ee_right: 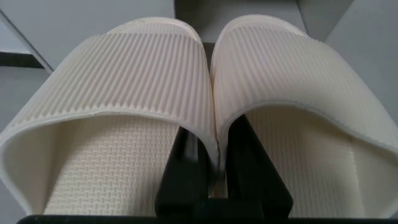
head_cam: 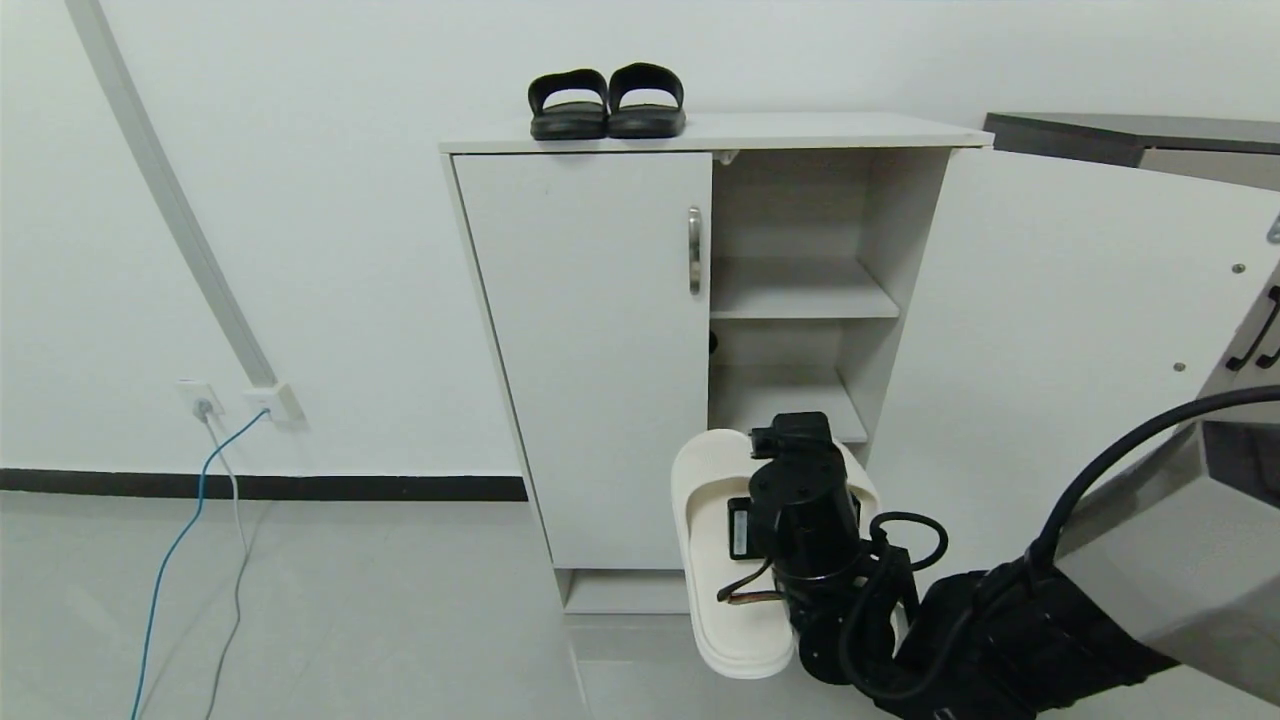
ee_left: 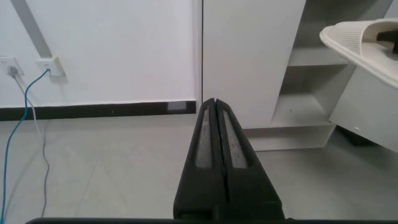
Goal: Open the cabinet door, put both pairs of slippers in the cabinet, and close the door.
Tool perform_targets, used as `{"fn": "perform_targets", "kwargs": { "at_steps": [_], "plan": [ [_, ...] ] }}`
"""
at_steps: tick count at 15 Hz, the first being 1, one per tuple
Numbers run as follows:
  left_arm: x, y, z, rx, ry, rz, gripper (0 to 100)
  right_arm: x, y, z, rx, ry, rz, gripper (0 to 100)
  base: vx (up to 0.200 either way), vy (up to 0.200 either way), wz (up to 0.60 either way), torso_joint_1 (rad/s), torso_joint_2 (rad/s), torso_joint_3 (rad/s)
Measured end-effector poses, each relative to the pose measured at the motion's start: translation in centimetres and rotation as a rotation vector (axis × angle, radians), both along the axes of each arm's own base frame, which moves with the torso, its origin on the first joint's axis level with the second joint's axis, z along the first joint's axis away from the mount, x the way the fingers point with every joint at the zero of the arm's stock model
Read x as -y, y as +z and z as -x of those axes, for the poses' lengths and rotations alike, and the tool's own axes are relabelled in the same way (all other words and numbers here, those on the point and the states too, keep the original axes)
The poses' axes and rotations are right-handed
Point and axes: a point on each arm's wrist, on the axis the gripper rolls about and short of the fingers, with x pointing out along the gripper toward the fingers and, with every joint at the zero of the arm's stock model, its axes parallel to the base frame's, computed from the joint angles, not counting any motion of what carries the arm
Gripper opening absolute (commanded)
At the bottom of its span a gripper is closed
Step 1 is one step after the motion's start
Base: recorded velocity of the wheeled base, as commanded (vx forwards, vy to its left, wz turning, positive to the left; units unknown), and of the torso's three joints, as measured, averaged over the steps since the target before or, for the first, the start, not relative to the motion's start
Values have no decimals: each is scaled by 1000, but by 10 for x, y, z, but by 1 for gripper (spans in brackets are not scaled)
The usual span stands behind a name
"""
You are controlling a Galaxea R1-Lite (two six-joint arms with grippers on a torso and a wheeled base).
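A pair of cream slippers (head_cam: pixel 712 560) hangs in front of the white cabinet (head_cam: pixel 590 350), low before its open right half. My right gripper (ee_right: pixel 211 163) is shut on the inner strap edges of both slippers (ee_right: pixel 155 74), pinching them together. The right door (head_cam: pixel 1050 330) is swung wide open, showing two bare shelves (head_cam: pixel 800 292). A pair of black slippers (head_cam: pixel 607 103) stands on the cabinet top. My left gripper (ee_left: pixel 215 109) is shut with nothing in it, low over the floor and pointing at the cabinet base; one cream slipper (ee_left: pixel 360 37) shows beyond it.
The left door with its metal handle (head_cam: pixel 694 250) stays closed. Wall sockets (head_cam: pixel 200 400) with a blue and a grey cable (head_cam: pixel 170 560) are at the left. A grey unit (head_cam: pixel 1130 135) stands behind the open door. Bare floor lies left of the cabinet.
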Motion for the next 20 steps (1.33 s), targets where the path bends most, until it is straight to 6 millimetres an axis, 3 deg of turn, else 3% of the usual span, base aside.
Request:
{"fn": "perform_targets", "kwargs": {
  "at_steps": [2,12,20],
  "plan": [
    [0,0,0,-1,-1,0,0,2,-6,-6,-7,-14,9,0,0,-200,0,7,2,2],
    [0,0,0,0,-1,0,0,10,-29,-27,-14,-46,9,0,0,0,0,0,0,0],
    [0,0,0,0,-2,0,0,-2,-47,-33,24,35,29,0,0,0,0,0,0,0]
  ]
}}
